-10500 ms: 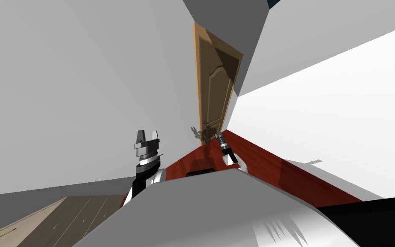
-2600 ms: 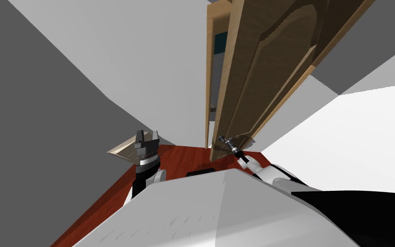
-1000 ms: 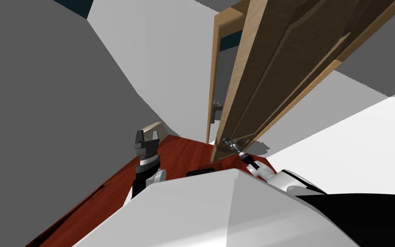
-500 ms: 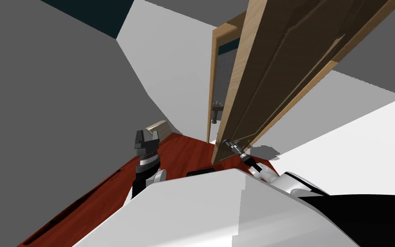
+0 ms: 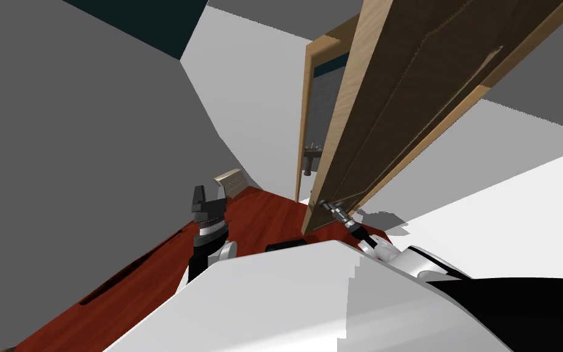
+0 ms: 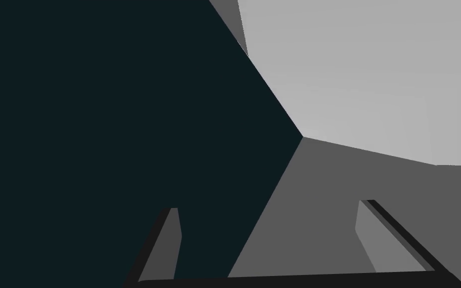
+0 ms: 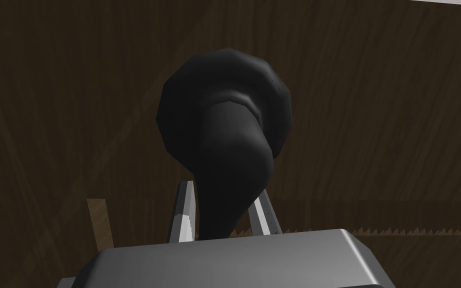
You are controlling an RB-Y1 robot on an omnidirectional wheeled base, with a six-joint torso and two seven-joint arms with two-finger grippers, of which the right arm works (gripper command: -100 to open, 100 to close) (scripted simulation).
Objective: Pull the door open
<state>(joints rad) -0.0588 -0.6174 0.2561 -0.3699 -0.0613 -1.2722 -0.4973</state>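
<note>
The brown panelled door stands partly open, its light free edge swung clear of the light wooden frame. In the right wrist view its dark lever handle fills the middle against the door's face. My right gripper is shut on the handle, one finger pressed to each side. The head view shows that gripper low at the door's edge. My left gripper is raised to the left of the door, open, its fingers wide apart and holding nothing.
A red-brown floor runs towards the doorway. A dark grey wall stands close on the left, a white wall on the right. A small light wooden unit sits by the left wall. A grey wall with a dark fitting shows through the gap.
The whole head view has shifted as I moved. The gap between door edge and frame has widened a little. My right gripper keeps its hold on the handle; the left stays raised.
</note>
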